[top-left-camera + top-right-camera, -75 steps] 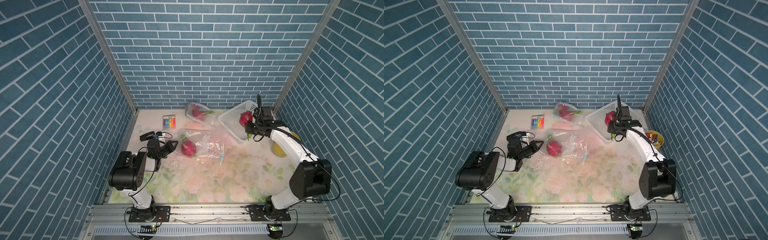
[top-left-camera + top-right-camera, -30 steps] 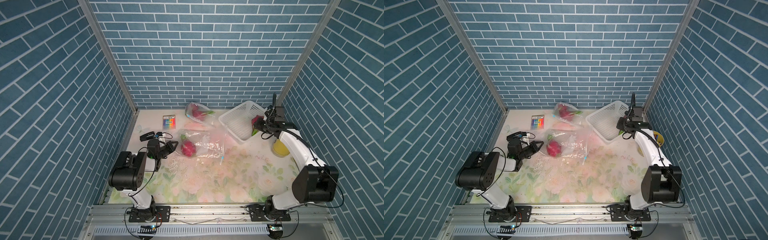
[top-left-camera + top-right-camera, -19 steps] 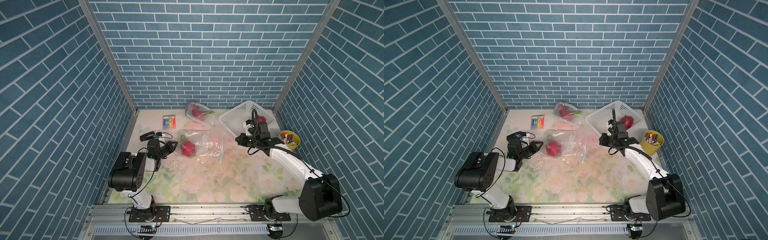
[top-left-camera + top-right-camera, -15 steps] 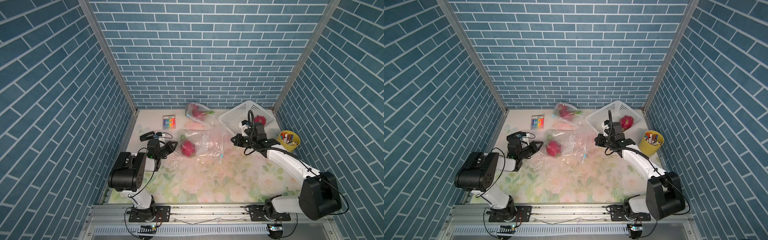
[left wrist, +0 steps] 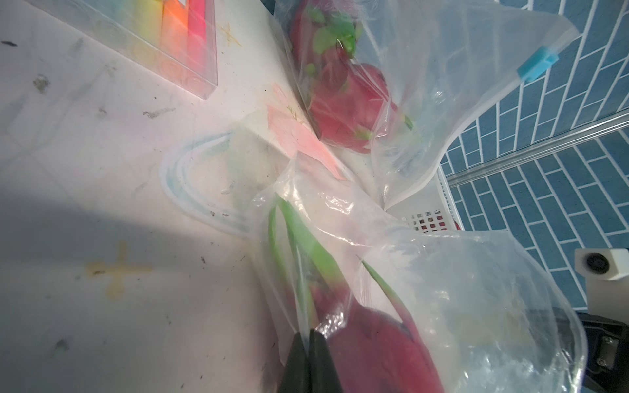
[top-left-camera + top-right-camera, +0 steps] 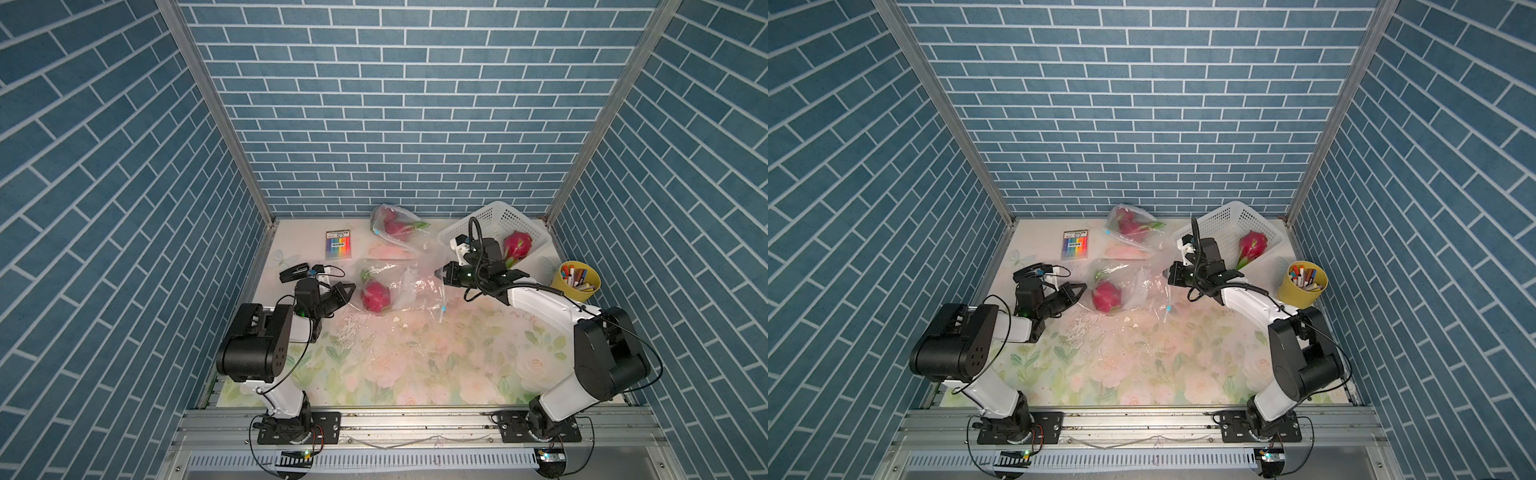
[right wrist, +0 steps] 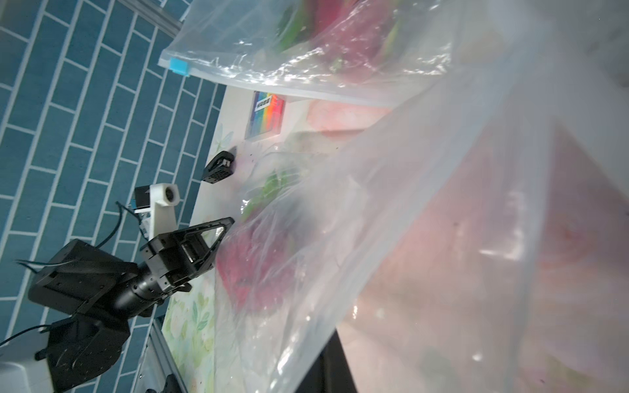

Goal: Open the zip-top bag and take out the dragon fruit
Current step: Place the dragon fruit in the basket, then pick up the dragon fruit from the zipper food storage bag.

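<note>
**Both grippers clamped on the near bag, fruit yet to come out**

The left gripper [image 5: 309, 337] is clenched hard, with clear film nipped between its tips. That's the end of the near bag [image 6: 399, 286] where the fruit sits. Across from it, the right gripper [image 6: 441, 273] is closed as well. It looks to have the opposite edge of the same bag pinched, the plastic raised off the floral mat [image 6: 415, 353] and draped across its wrist view.

Between the two, the bagged dragon fruit [image 6: 375, 296] lies inside the film, tucked up by the left gripper. The blue slider [image 6: 444, 308] hangs at the bag's corner below the right gripper. How wide the mouth gapes, I can't tell from here.

Further out, one fruit is done: the basket dragon fruit [image 6: 517, 245] rests in the white basket [image 6: 515, 218]. The back bag [image 6: 409, 237] by the wall has its own fruit [image 6: 390, 224] inside, with neither arm near it. I count three fruits, so that's one out and two to go.
</note>
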`<state>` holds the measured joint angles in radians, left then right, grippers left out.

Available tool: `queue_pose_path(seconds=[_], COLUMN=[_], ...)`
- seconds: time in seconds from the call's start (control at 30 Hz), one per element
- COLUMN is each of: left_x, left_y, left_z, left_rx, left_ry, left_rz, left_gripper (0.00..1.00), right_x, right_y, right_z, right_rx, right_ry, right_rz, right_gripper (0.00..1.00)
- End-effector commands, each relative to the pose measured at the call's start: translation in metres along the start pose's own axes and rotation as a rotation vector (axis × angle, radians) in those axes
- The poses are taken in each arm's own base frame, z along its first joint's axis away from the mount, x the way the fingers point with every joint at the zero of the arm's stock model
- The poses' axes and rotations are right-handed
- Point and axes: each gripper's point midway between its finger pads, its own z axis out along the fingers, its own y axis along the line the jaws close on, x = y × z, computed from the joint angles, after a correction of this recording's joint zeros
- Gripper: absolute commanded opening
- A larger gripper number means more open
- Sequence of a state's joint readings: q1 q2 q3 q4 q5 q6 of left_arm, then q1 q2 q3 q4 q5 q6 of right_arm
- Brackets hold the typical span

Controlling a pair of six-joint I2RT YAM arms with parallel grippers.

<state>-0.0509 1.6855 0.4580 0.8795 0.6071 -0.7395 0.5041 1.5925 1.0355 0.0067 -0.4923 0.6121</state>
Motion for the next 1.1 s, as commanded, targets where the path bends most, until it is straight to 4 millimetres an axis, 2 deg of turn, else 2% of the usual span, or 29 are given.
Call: queue_pose_path(seconds=[0.0,0.27,0.43,0.5,0.57,0.6,0.63,0.7,0.73,0.8,0.83,0.9,1.0,1.07], left_x=[0.002,0.004,0.006,0.005,0.003,0.001,-0.002,-0.01,-0.013,-0.018,-0.03,-0.038,-0.039,-0.032], left_y=[-0.001,-0.003,-0.001,-0.001,0.001,0.003,0.003,0.002,0.001,-0.003,-0.015,-0.029,-0.061,-0.086], left_z=[0.005,0.006,0.006,0.005,0.004,0.003,0.001,-0.002,-0.005,-0.01,-0.01,-0.015,-0.019,-0.017], left_rx=[0.011,0.012,0.004,-0.005,-0.028,-0.045,-0.059,-0.084,-0.098,-0.107,-0.087,-0.058,0.013,0.053], left_ry=[0.014,0.021,0.03,0.03,0.027,0.023,0.016,-0.003,-0.013,-0.029,-0.055,-0.07,-0.064,-0.035], left_rz=[0.011,0.011,0.011,0.011,0.015,0.02,0.025,0.034,0.04,0.049,0.064,0.069,0.103,0.146], left_gripper=[0.0,0.0,0.0,0.02,0.07,0.11,0.19,0.42,0.53,0.62,0.65,0.68,0.72,0.74], right_x=[-0.004,0.02,0.018,0.017,0.017,0.016,0.016,0.015,0.016,0.016,0.016,0.016,0.015,0.014], right_y=[0.033,0.05,0.063,0.07,0.073,0.073,0.075,0.075,0.074,0.074,0.074,0.075,0.075,0.073], right_z=[0.008,0.039,0.049,0.051,0.05,0.047,0.044,0.039,0.036,0.034,0.034,0.035,0.039,0.041], right_rx=[-0.102,-0.158,-0.186,-0.211,-0.217,-0.219,-0.223,-0.217,-0.215,-0.213,-0.219,-0.23,-0.24,-0.231], right_ry=[0.008,0.106,0.104,0.109,0.105,0.095,0.084,0.061,0.054,0.045,0.043,0.039,0.034,0.029], right_rz=[-0.017,-0.015,-0.029,-0.035,-0.042,-0.049,-0.057,-0.073,-0.079,-0.085,-0.086,-0.081,-0.073,-0.071], right_gripper=[0.05,0.07,0.09,0.13,0.25,0.35,0.45,0.62,0.65,0.69,0.7,0.72,0.73,0.73])
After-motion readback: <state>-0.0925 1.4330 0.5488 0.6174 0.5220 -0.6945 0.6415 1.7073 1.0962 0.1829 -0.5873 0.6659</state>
